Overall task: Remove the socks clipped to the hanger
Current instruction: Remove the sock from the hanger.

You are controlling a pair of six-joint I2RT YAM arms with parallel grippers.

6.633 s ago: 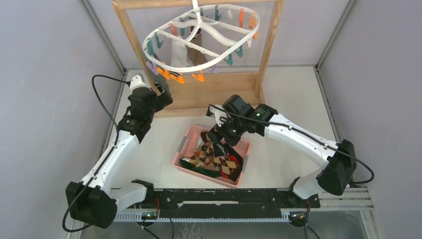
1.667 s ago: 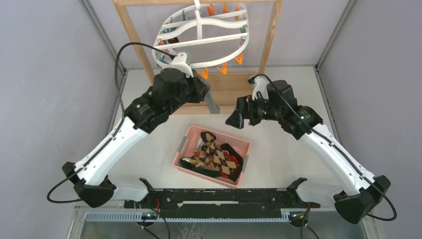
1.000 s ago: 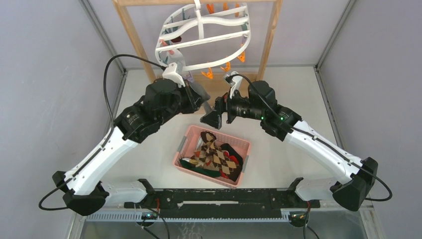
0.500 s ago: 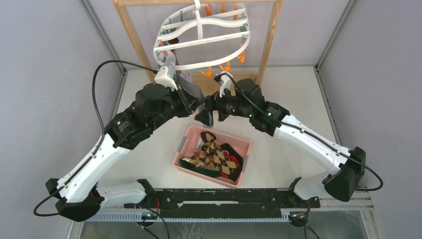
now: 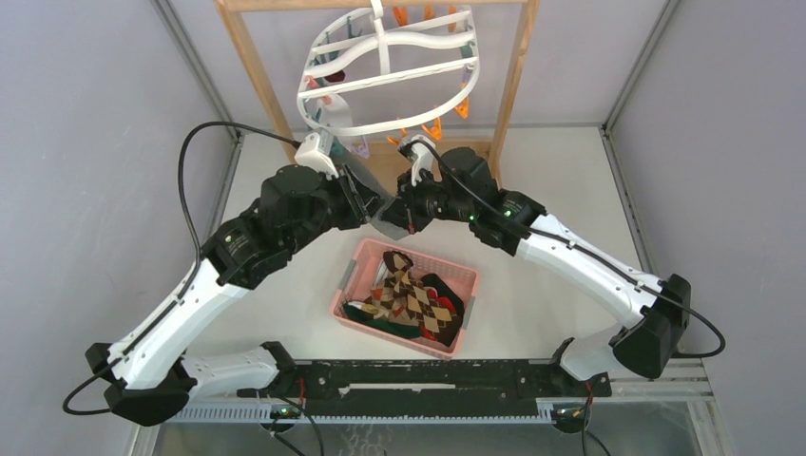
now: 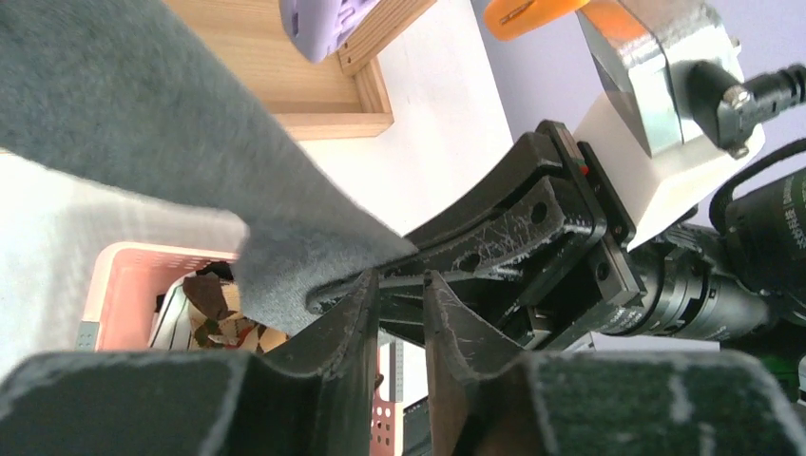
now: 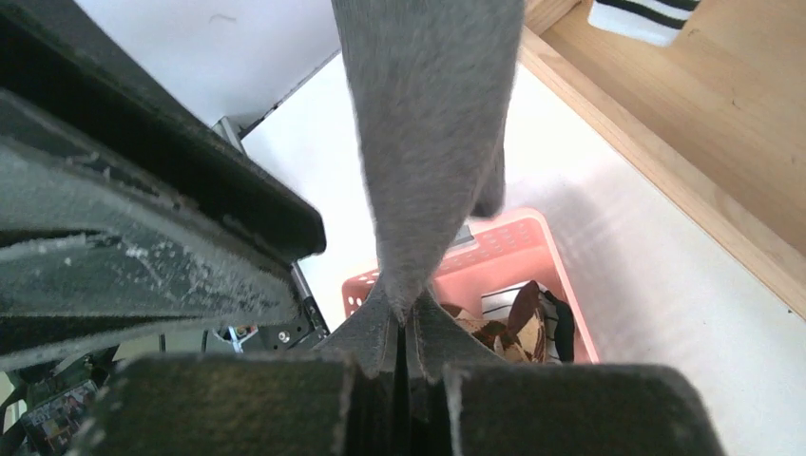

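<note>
Moved in since a moment ago, our right gripper [image 7: 401, 331] pinches the lower end of the grey sock [image 7: 432, 142], we see our left gripper [image 6: 400, 293] narrowly parted, sock just beside its fingers

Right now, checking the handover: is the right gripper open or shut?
Shut. In its wrist view the right gripper has its fingers pressed together, with the tip of the grey sock pinched between them.

Overhead camera looks down; close wrist cameras share the basket [image 6: 119, 285]

Left claw [image 5: 373, 205] meets right claw [image 5: 403, 211] (grey sock [image 5: 386, 226] between).
</note>
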